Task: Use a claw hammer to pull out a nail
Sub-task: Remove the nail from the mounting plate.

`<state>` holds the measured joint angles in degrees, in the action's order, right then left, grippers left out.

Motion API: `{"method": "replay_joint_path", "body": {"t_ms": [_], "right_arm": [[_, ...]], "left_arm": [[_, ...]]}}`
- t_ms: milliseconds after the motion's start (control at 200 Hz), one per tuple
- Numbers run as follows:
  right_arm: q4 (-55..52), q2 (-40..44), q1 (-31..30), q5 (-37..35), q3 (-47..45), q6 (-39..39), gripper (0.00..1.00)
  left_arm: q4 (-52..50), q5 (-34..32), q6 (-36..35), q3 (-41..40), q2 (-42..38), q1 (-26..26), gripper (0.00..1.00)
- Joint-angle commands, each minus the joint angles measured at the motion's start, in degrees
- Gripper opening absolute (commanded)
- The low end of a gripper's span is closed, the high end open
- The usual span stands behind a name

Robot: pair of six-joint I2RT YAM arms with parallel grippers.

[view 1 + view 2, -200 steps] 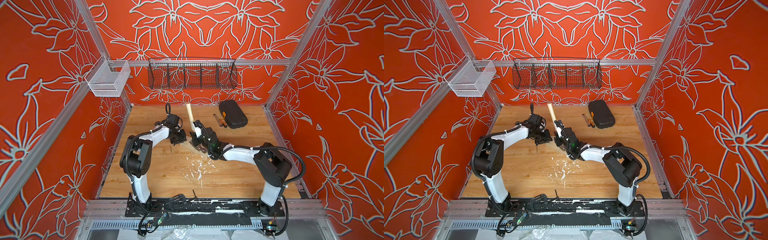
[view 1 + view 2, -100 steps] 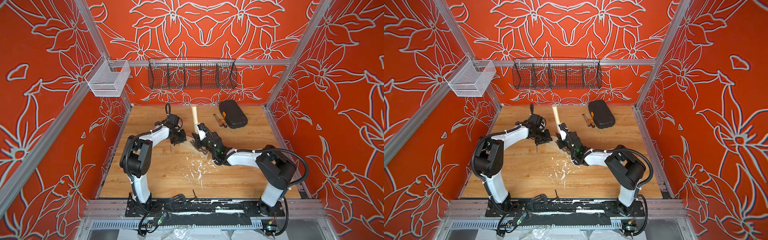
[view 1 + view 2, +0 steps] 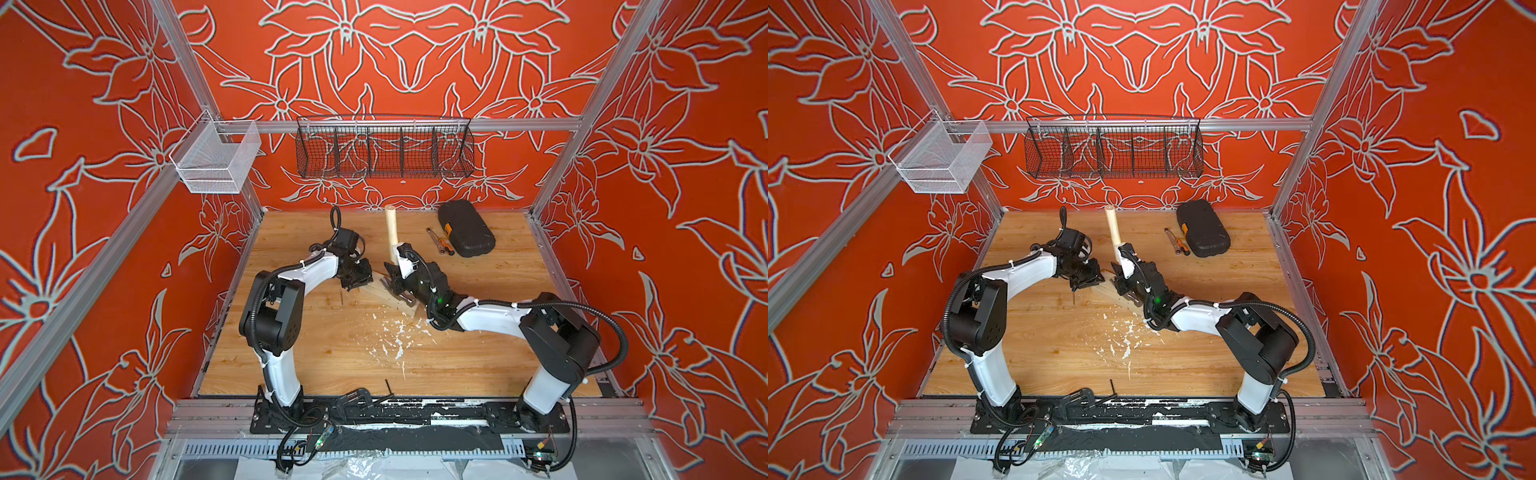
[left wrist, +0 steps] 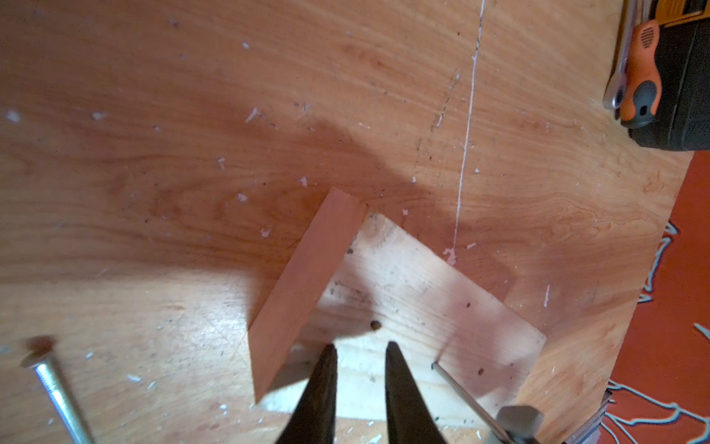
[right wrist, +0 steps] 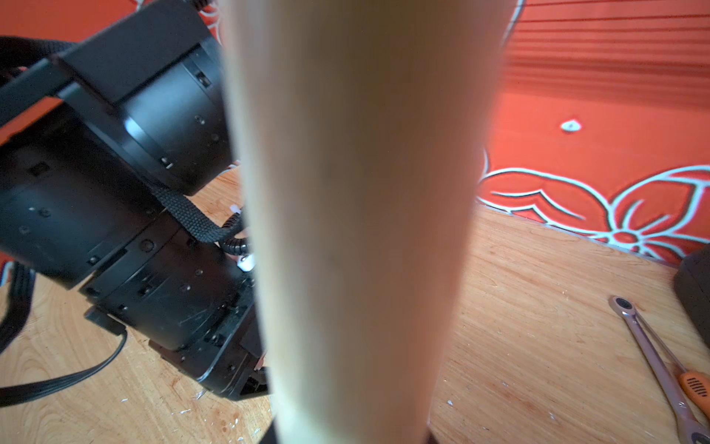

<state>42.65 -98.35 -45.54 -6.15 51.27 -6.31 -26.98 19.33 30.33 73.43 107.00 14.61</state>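
I'm looking down on the wooden tabletop, and my right gripper is clamped tight round the claw hammer, low on its pale handle. The handle rises out of the gripper toward the back wall and fills the right wrist view. The hammer's head sits under the gripper, hidden by it, so I can't tell how the claw meets anything.

Just beside it, my left gripper is down at the wood block. Its fingers are parted by a narrow gap with nothing between them, tips over the block's pale top face. Right next to those tips a nail stands up out of the block, and a loose nail lies flat on the table on the gripper's other side.

White chips litter the boards on the near side of both grippers. Beyond the right gripper, toward the back, lie a black tool case, an orange screwdriver and a ratchet wrench, close together.

Round the cell I see orange walls with white flower outlines and aluminium frame rails. A black wire basket hangs on the back rail and a white mesh basket at the corner
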Motion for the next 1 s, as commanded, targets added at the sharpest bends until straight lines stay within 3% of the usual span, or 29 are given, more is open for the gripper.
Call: {"method": "replay_joint_path", "body": {"t_ms": [0, 625, 996], "right_arm": [[10.0, 4.1, 0.2, -0.2, 2.3, 0.2, 0.00], [12.3, 5.1, 0.3, -0.1, 1.0, -0.5, 0.00], [28.3, 0.0, 0.3, -1.8, -6.7, -4.2, 0.00]], "left_arm": [[-4.7, -4.7, 0.2, -3.2, 3.3, -0.2, 0.24], [-4.6, -4.5, 0.6, -3.6, 3.0, -0.5, 0.24], [-5.0, -4.8, 0.3, -3.5, 3.3, -0.6, 0.24]]}}
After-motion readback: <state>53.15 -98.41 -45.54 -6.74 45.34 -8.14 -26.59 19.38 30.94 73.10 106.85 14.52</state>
